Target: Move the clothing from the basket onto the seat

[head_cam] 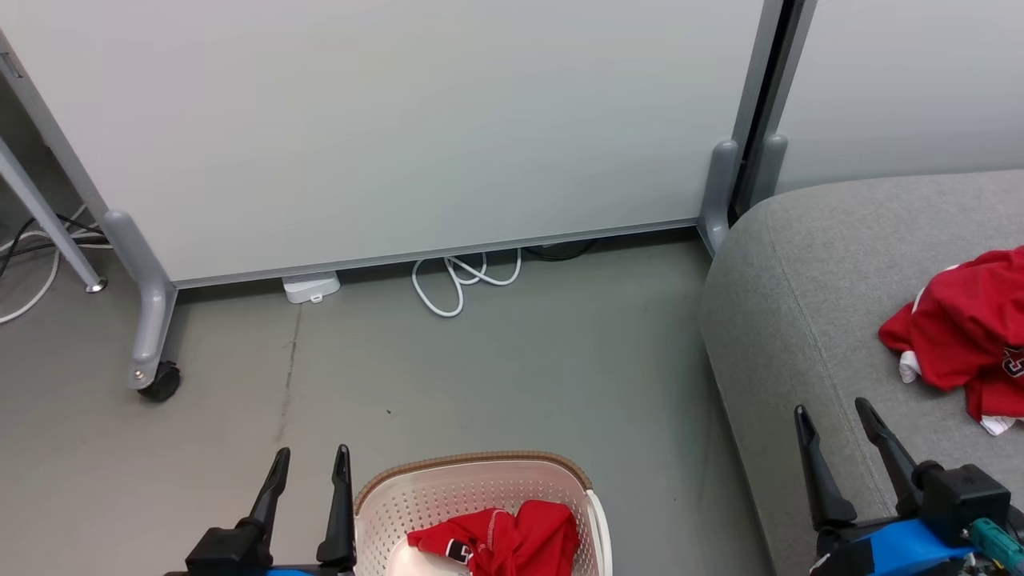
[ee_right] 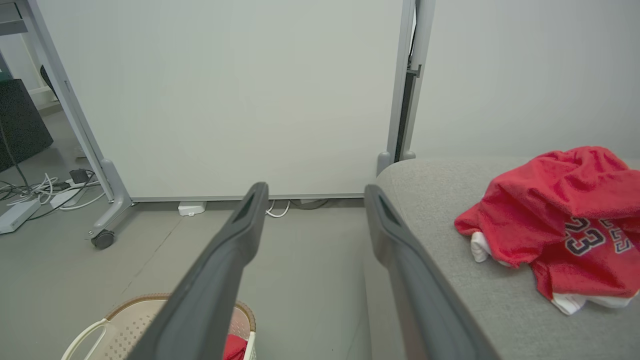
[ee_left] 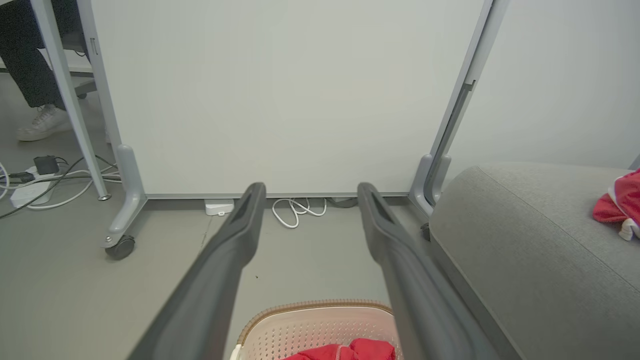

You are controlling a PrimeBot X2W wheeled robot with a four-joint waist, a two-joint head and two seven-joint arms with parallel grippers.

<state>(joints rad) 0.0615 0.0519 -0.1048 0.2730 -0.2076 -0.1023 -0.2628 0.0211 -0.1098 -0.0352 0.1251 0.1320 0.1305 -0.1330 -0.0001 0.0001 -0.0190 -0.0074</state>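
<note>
Red clothing [head_cam: 512, 540] in basket [head_cam: 472, 462], partly beyond frame edge.

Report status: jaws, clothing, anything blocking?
Left gripper, right gripper: jaws open, empty. One red garment in basket, other garment on seat. Nothing seen blocking.

The basket [head_cam: 448, 492] runs off the bottom edge (its red garment [head_cam: 520, 536] too); the jersey [head_cam: 964, 328] is cropped at right.

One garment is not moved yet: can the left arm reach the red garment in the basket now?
Probably yes: the left gripper is open just left of the basket, and the red garment lies uncovered inside the open top.
</note>
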